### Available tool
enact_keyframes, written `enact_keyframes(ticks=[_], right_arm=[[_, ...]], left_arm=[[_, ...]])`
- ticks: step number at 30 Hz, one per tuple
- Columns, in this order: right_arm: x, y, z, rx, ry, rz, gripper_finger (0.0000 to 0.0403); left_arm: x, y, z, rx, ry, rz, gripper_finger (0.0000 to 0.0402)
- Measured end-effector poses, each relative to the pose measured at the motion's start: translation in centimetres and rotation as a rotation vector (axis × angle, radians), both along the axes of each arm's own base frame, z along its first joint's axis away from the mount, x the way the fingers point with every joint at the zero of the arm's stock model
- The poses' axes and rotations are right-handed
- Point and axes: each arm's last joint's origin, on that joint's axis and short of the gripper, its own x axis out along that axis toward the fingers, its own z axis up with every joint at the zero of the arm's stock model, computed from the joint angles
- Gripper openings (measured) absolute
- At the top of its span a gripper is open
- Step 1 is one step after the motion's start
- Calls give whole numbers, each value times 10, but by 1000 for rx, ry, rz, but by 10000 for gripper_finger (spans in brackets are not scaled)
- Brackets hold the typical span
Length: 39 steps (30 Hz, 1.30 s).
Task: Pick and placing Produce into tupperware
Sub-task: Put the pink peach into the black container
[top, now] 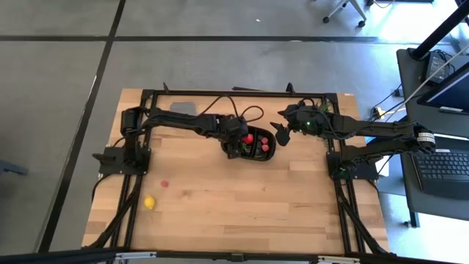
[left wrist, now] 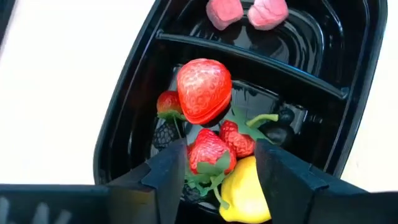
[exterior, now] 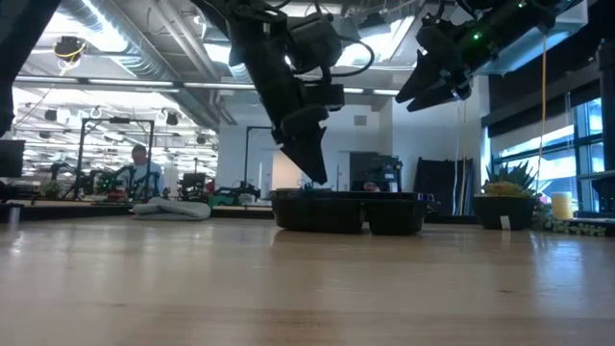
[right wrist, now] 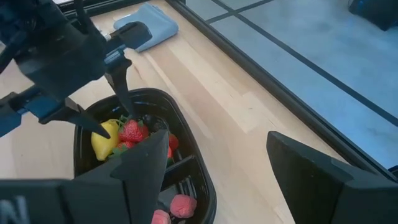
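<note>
- Wooden table (top: 242,205), pale planks, black frame rails along its edges.
- Black tray (top: 258,147) near the far edge, centre.
- Yellow piece (top: 149,202) near the left edge.
- Small red piece (top: 165,185) just beside it.
- Grey flat piece (top: 182,107) at the far edge.

High overhead; low at tabletop level; left wrist close above tray (left wrist: 124,124), right wrist higher and off to its right, shared.

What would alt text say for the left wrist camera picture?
Two open dark fingers of the left gripper hang over a black tray compartment piled with red strawberries and a yellow lemon. Two pink pieces lie in the next compartment.
</note>
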Motion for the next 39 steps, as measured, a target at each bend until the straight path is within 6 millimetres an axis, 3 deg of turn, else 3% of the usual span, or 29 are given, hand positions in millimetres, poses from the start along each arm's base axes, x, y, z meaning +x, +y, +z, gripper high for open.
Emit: enact_keyframes(ticks=[7, 13, 21, 27, 31, 39], right_arm=[[0, 0, 0, 0, 1, 0, 275], [0, 0, 0, -13, 9, 9, 275], [0, 0, 1, -19, 3, 12, 275], [1, 0, 1, -21, -6, 12, 275], [1, 0, 1, -20, -5, 11, 275], [2, 0, 3, -26, -26, 12, 275]], left_arm=[[-4, -2, 8, -59, -26, 53, 270], [-17, -4, 36, -77, -69, 102, 316], [-87, -35, 76, -206, 235, 193, 316], [-138, -69, 86, -315, 551, 392, 314], [-152, -86, 71, -385, 659, 525, 314], [-167, -107, 16, -494, 758, 574, 314]])
